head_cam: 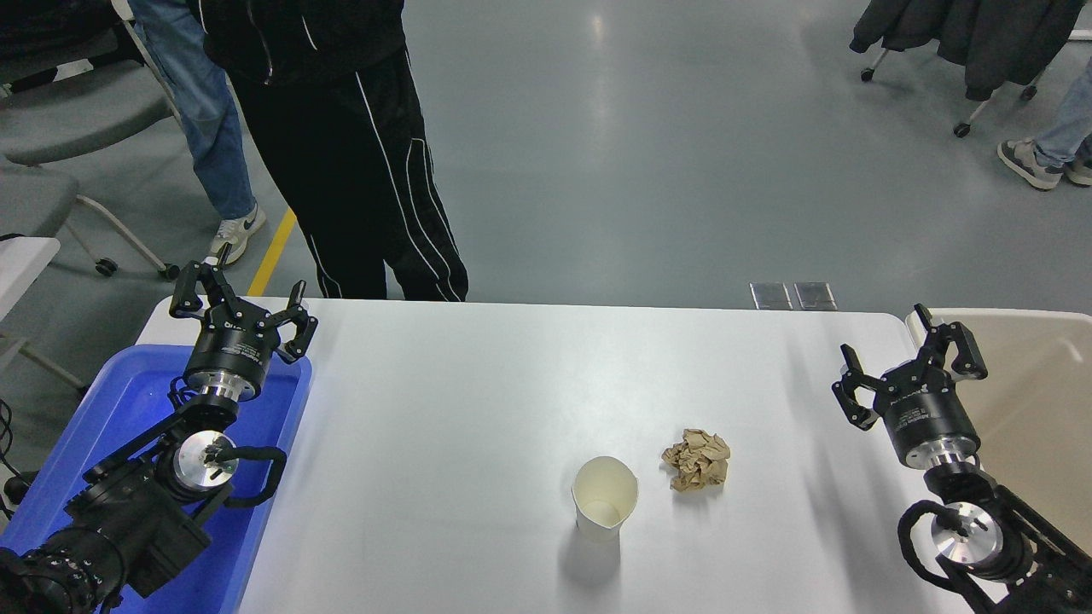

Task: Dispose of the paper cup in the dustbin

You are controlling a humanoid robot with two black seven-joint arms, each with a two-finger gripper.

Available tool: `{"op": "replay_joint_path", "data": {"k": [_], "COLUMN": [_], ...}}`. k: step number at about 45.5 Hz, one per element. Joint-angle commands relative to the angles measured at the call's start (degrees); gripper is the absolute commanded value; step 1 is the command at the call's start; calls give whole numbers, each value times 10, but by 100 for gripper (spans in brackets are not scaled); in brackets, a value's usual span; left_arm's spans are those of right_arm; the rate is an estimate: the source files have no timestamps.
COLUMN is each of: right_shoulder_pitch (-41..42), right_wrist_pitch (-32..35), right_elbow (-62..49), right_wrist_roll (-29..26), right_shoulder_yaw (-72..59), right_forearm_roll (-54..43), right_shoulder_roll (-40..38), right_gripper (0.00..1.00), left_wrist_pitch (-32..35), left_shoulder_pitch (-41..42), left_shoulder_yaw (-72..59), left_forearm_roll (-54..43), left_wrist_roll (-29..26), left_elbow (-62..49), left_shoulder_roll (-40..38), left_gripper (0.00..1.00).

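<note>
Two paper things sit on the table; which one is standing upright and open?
The small white paper cup, standing mouth up. The brown paper ball to its right is just a crumpled lump.

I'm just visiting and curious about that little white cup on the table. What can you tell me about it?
The paper cup is small, plain white outside and cream inside, tapering toward its base. It looks like thin paper, and its rim is slightly squashed out of round. It stands upright and looks empty on the white table, near the front edge. Nothing touches it: the crumpled brown paper ball lies apart, to its right.
</note>
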Motion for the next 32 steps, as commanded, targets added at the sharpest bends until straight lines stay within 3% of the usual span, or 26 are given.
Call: {"op": "replay_joint_path", "data": {"k": [1, 32], "right_shoulder_pitch": [3, -2], "right_wrist_pitch": [1, 2], "right_elbow": [0, -2], "right_wrist_roll": [0, 0], "right_shoulder_yaw": [-2, 1], "right_forearm_roll": [-1, -1], "right_shoulder_roll": [0, -8], "right_gripper": [100, 100], "left_wrist_pitch": [0, 0], "left_shoulder_pitch": [0, 0], "left_shoulder_yaw": [0, 0], "left_forearm_roll": [0, 0], "left_wrist_roll": [0, 0], "left_elbow": [0, 0], "left_shoulder_roll": [0, 0], "left_gripper": [100, 100]}}
